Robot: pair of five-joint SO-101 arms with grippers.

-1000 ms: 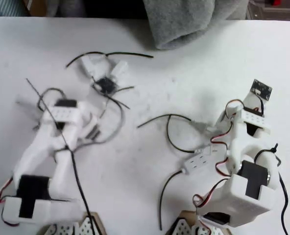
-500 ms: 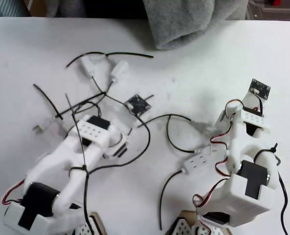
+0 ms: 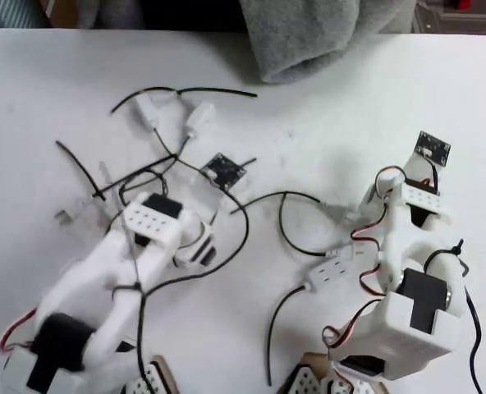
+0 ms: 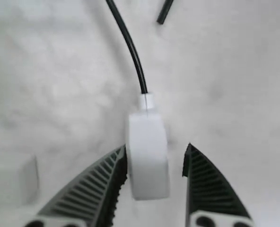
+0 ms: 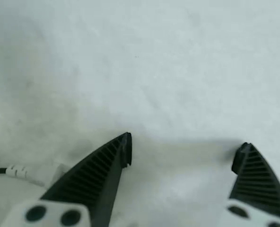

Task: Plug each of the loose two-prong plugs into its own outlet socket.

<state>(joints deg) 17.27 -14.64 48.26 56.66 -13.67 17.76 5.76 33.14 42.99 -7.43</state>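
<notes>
Plug [image 4: 148, 156] lies between the spread left jaws.

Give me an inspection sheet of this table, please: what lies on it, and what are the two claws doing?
Surface: white table, bare between things.
Job's things: white outlet strip by the right arm; first far plug and second far plug side by side; near plug by the left arm.
Clutter: small grey piece, too small to tell.
Grippers: left gripper open around the near plug; right gripper open above bare table.
Cables: black cables loose, some crossing.
Surroundings: grey cloth at the table's far edge.
</notes>
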